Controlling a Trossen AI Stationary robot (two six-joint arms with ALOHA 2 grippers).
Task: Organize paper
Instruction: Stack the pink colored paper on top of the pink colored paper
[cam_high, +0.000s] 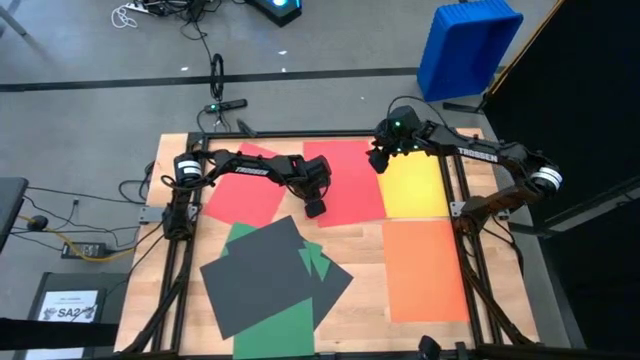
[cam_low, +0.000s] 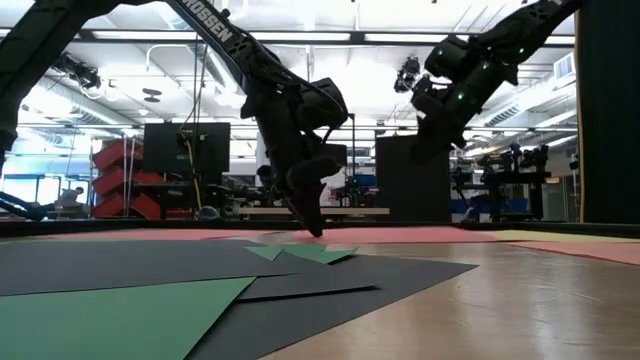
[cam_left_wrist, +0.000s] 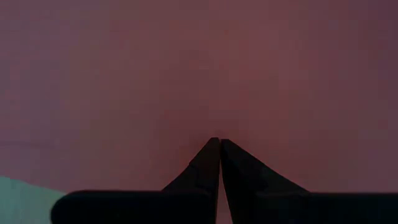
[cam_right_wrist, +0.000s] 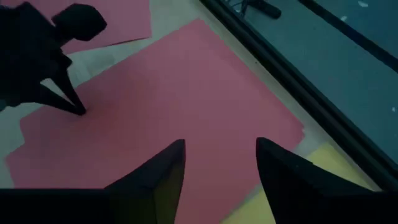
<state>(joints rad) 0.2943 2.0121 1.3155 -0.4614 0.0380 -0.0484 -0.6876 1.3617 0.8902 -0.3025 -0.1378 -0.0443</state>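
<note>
- High view: paper was spread over the table (cam_high: 365, 255). Two red sheets lay at the far side: one (cam_high: 245, 188) under the left arm, one (cam_high: 350, 180) centre.
- Yellow sheet (cam_high: 413, 187) sat just right of the centre red one, orange sheet (cam_high: 425, 270) nearer the front on the right.
- Dark grey sheets (cam_high: 262, 277) and green sheets (cam_high: 278, 335) overlapped in a loose pile at front left.
- Left gripper (cam_high: 315, 208) was closed, empty, tips down on the near-left corner of the centre red sheet; left wrist view showed the fingers (cam_left_wrist: 208, 168) pressed together over red.
- Right gripper (cam_right_wrist: 221, 165) hung above the seam between centre red and yellow, fingers parted, holding nothing.
- Low view: right gripper was clear of the table.
</note>
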